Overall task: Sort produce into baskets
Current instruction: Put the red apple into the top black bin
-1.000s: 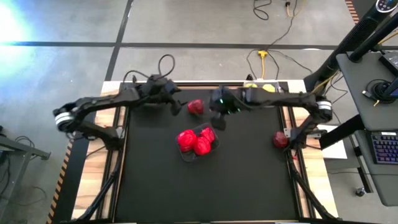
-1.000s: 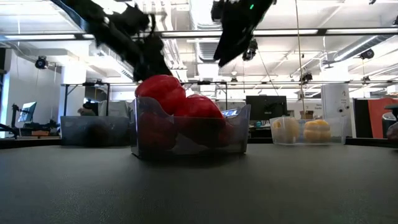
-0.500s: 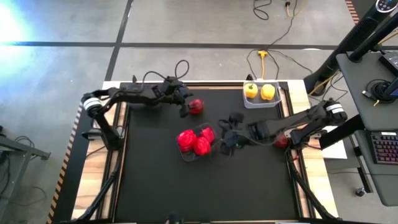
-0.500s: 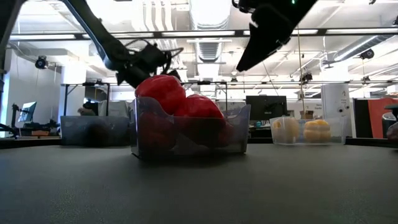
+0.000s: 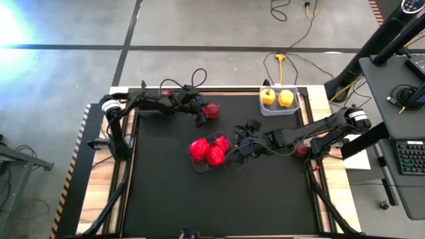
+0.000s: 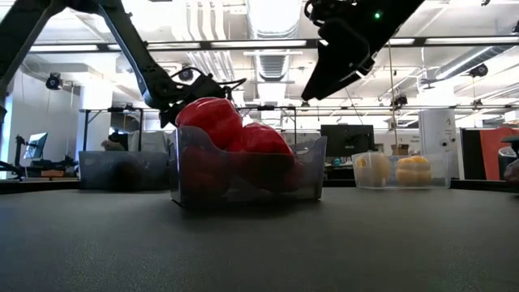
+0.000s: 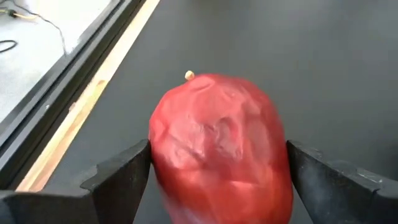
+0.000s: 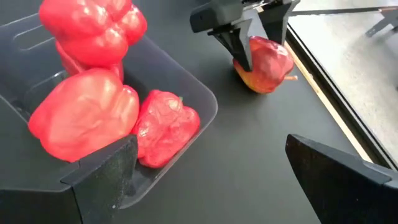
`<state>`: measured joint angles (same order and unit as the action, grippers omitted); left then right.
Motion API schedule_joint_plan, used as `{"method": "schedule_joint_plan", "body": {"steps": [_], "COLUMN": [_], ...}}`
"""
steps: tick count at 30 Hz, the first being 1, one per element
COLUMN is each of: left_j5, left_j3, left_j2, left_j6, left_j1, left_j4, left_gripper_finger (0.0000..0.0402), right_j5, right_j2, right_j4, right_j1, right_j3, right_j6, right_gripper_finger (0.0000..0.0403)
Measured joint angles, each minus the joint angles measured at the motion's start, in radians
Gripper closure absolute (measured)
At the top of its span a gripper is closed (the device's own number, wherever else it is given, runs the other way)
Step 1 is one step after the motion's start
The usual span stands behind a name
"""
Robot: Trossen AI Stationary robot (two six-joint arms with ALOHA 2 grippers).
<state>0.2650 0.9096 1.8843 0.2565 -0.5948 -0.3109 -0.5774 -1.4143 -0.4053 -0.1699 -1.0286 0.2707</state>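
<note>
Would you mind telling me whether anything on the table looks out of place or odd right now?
One dark red fruit sits at the table's right edge, mostly hidden behind the right arm, outside any basket. Another red piece lies loose on the mat, between the fingers of the left tool. Nothing looks spilled or damaged.

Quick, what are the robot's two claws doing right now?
Left gripper: open, fingers on either side of the red apple on the table.
Right gripper: open, empty, beside the clear tub.
</note>
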Motion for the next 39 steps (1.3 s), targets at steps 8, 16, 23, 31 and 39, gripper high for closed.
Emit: {"method": "schedule_joint_plan", "body": {"steps": [8,16,23,31,39], "left_j5": [-0.097,-0.162,-0.437,-0.867,-0.866], "left_j3": [-0.002,-0.008,-0.004,-0.006,-0.031], "left_j2": [0.005,-0.063,-0.423,-0.698,-0.647], "left_j6": [-0.03,-0.065,-0.032,-0.204,-0.512], "left_j1": [0.004,0.005,0.024,0.018,0.005], "left_j4": [-0.027,0.069,0.42,0.854,0.939], "left_gripper_finger": [0.0064,0.0112,0.0112,0.0113,0.0113], "right_j5": [0.001,0.001,0.001,0.001,0.001], "right_j2": [0.0,0.0,0.001,0.001,0.001], "right_j4": [-0.008,-0.009,-0.062,-0.061,-0.061], "right_j1": [0.0,-0.002,-0.005,-0.005,-0.005], "right_j3": [0.001,0.001,0.002,0.002,-0.012], "right_j6": [0.0,0.0,0.006,0.006,0.001], "right_gripper_finger": [0.0003,0.0003,0.0003,0.0003,0.0003]}}
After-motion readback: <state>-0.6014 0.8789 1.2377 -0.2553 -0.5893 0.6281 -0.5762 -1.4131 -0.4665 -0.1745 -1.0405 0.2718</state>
